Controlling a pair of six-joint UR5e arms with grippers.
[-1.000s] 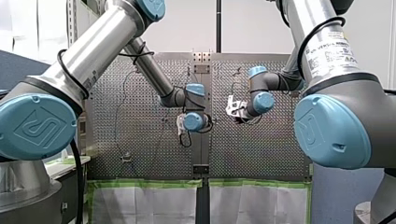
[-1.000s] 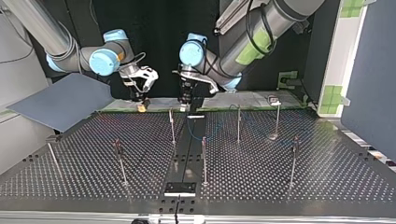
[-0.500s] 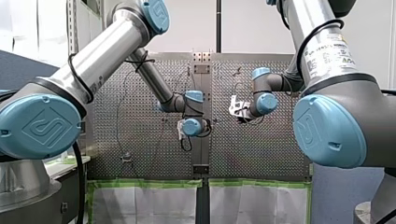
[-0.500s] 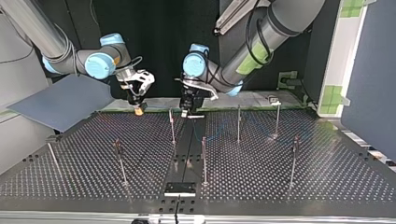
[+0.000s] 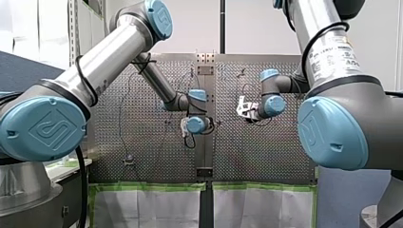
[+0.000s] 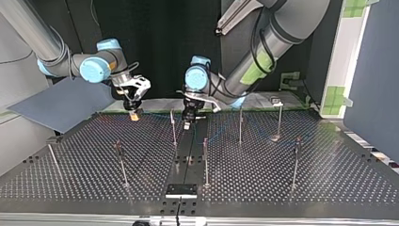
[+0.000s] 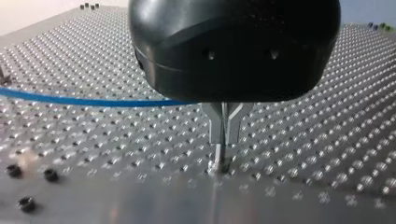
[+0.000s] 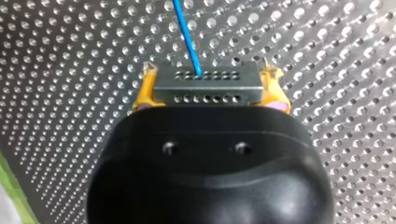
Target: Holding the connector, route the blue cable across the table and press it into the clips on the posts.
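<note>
Perforated metal table (image 6: pixel 301 188) is spreading under both arms, with thin posts (image 6: pixel 205 162) standing on it well apart. The connector (image 8: pixel 205 81), a grey block with two rows of small holes, is sitting crosswise between the yellow pads (image 8: pixel 145 91) of my right gripper (image 8: pixel 208 93), which is clenching it at both ends. I judge this grip is letting the blue cable (image 8: pixel 187 32) leave the block's front face freely, so it can trail when I am carrying it across. In the top view this gripper is hanging over the table's far edge, at the view's left, apart from the nearest post.

My left gripper (image 7: pixel 224 128) is pointing down with its metal fingers drawn together, tips close over the table. The cable is running roughly level towards it and passing behind its body, so I cannot tell if it is pinching the cable. Probably it is waiting there for guiding the cable low.

No container is showing. The clips are too small for telling what they are holding.
</note>
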